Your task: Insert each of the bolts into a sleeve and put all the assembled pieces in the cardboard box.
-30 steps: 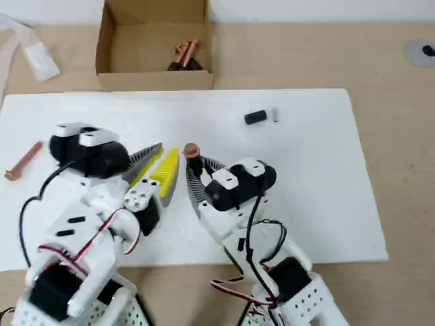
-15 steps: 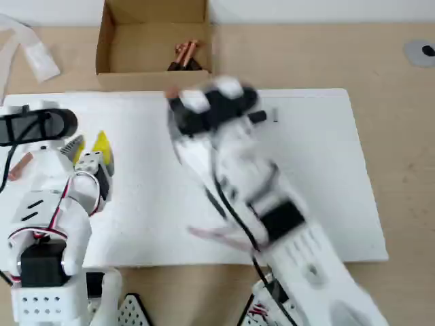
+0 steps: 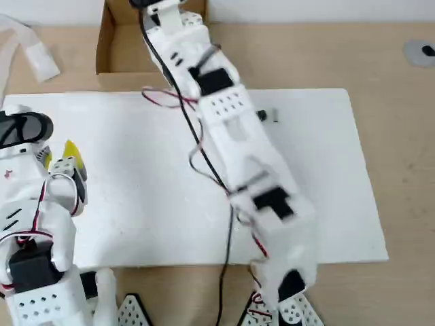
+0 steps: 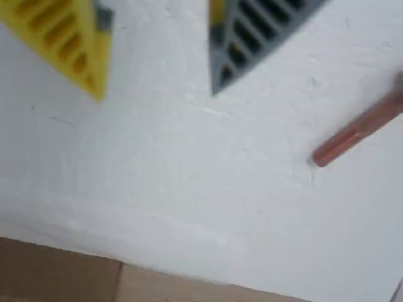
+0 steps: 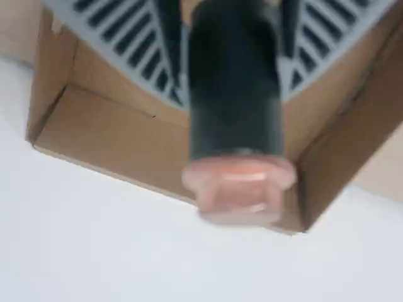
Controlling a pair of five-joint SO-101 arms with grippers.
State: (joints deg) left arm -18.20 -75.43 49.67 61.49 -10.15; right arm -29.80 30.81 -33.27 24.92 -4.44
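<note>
My right gripper (image 5: 233,97) is shut on an assembled piece (image 5: 234,132), a black sleeve with a copper bolt head at its end. It hangs over a corner of the cardboard box (image 5: 94,132). In the high view the right arm (image 3: 224,115) stretches across the mat to the cardboard box (image 3: 109,54) at the back. My left gripper (image 4: 157,91) is open over the white mat, one finger yellow, one grey. A loose copper bolt (image 4: 356,132) lies on the mat a short way beside it. In the high view the left gripper (image 3: 66,157) sits at the mat's left edge.
A loose black sleeve (image 3: 262,116) lies on the white mat (image 3: 136,204) at the back, half hidden by the right arm. A clear plastic bag (image 3: 34,56) lies on the wooden table at the far left. A grey disc (image 3: 421,51) sits far right.
The right arm swung from the mat's middle out to the box, carrying the assembled piece. The left arm pulled back to the left edge of the mat.
</note>
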